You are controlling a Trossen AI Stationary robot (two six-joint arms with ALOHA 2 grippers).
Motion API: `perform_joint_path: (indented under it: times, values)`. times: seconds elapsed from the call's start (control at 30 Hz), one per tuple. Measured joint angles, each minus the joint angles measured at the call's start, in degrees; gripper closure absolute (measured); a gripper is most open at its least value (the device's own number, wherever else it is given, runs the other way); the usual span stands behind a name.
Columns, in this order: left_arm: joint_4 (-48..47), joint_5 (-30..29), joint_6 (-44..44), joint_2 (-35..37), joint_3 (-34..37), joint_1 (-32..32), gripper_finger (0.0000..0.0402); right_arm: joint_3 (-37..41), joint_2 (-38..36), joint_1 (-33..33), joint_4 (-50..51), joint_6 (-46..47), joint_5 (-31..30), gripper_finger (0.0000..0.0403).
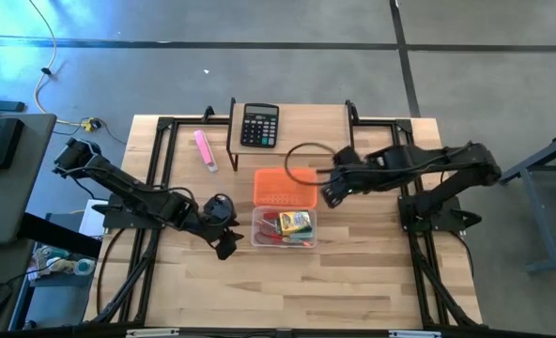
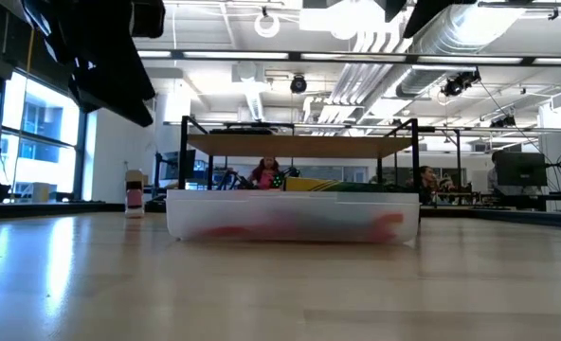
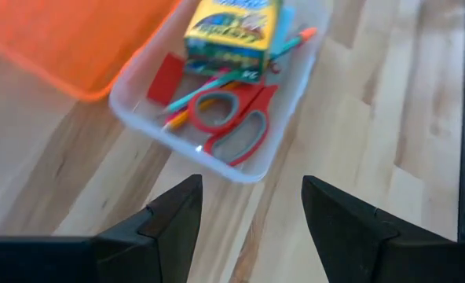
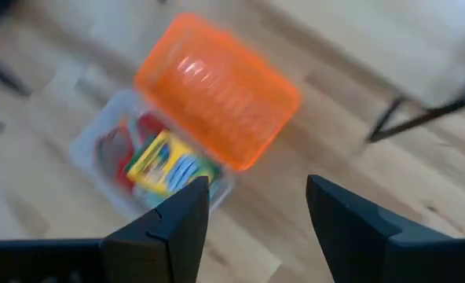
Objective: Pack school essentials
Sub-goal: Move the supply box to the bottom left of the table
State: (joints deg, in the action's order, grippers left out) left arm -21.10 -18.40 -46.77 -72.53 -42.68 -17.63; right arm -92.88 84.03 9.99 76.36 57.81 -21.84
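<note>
Left tool (image 3: pixel 252 208): fingers spread, holding nothing, poised over bare worktop (image 1: pixel 353 282) just beside clear box, on its left in high view (image 1: pixel 223 242)
Clear box (image 1: pixel 257 225): low, see-through, near worktop centre; also seen side-on in low view (image 2: pixel 293 216)
Red-handled scissors (image 3: pixel 236 126): flat inside clear box, at end nearest left tool
Yellow multicoloured pack (image 3: pixel 231 31): inside clear box, lying on top of pens; seen from above (image 1: pixel 295 222)
Pens and pencils (image 3: pixel 217 82): thin, red, orange and green, lying under pack and scissors, inside box
Small red eraser (image 3: pixel 166 77): inside box, against its wall, beside scissor handles
Orange lid (image 1: pixel 285 187): flat on worktop, touching far edge of clear box, not covering it (image 4: pixel 217 88)
Right tool (image 4: pixel 256 216): fingers spread, holding nothing, above bare worktop to right of orange lid (image 1: pixel 332 192)
Calculator (image 1: pixel 259 125): black, at far edge of worktop, well apart from box
Pink marker (image 1: pixel 205 149): lying left of calculator, apart from box
</note>
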Motion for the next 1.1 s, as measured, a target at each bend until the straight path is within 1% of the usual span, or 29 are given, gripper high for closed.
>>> perform_joint_path:
  times: [0.17,0.2,0.3,0.43,0.57,0.73,0.87,1.1]
  values:
    - [4.1,0.0,9.2,0.0,0.0,0.0,0.0193,0.0,3.8,1.3,-5.5,-9.4,8.8,0.0199]
    - [4.9,0.0,11.1,0.0,0.0,0.0,0.0193,0.0,4.6,1.6,-5.9,-10.2,9.7,0.0199]
    - [7.0,0.1,16.3,-0.1,0.0,0.0,0.0193,0.0,6.8,2.4,-6.0,-10.2,9.9,0.0199]
    - [9.2,0.3,22.0,-2.3,0.0,0.0,0.0193,0.0,9.3,3.6,-6.4,-10.3,9.4,0.0199]
    - [12.6,2.7,23.8,-5.9,0.0,0.0,0.0193,0.0,10.7,4.5,-6.9,-10.0,7.7,0.0199]
    - [16.8,2.5,24.4,-11.5,-0.1,0.1,0.0193,0.0,10.8,4.8,-6.9,-8.5,7.1,0.0199]
    - [19.2,2.7,22.4,-15.2,0.0,0.8,0.0193,0.0,10.7,4.8,-6.8,-8.3,7.0,0.0199]
    - [24.2,2.8,23.2,-19.2,0.0,0.8,0.0193,0.0,10.7,4.8,-6.3,-7.3,6.6,0.0199]
